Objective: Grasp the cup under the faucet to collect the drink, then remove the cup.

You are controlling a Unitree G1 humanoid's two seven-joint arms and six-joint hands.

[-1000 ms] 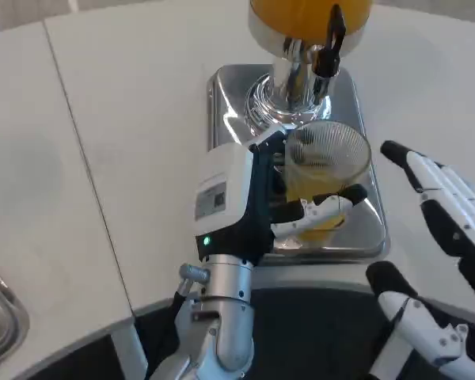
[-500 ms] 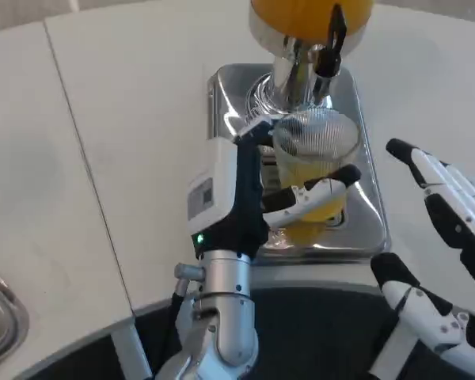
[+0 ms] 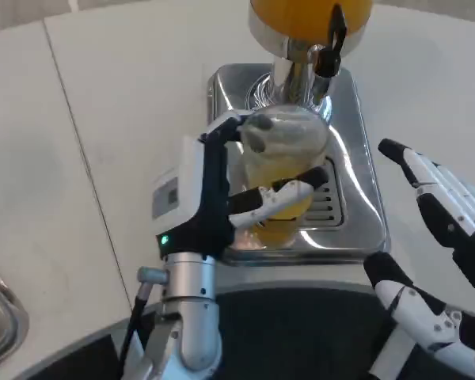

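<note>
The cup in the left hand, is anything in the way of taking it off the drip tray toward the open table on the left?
Nothing visible blocks it. The left hand grips the cup, tilted above the drip tray, and the white table on that side lies bare. The faucet stands behind it, and the right hand waits off to the right.

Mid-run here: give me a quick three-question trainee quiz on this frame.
1. True or false: the left hand grips the cup.
2. What is in the cup? A) orange drink B) nothing C) ice cubes
3. Fill in: the right hand holds ____, with its fingers apart.

Key: 1 true; 2 A, the drink matches the dispenser above the drip tray; 3 nothing.
</note>
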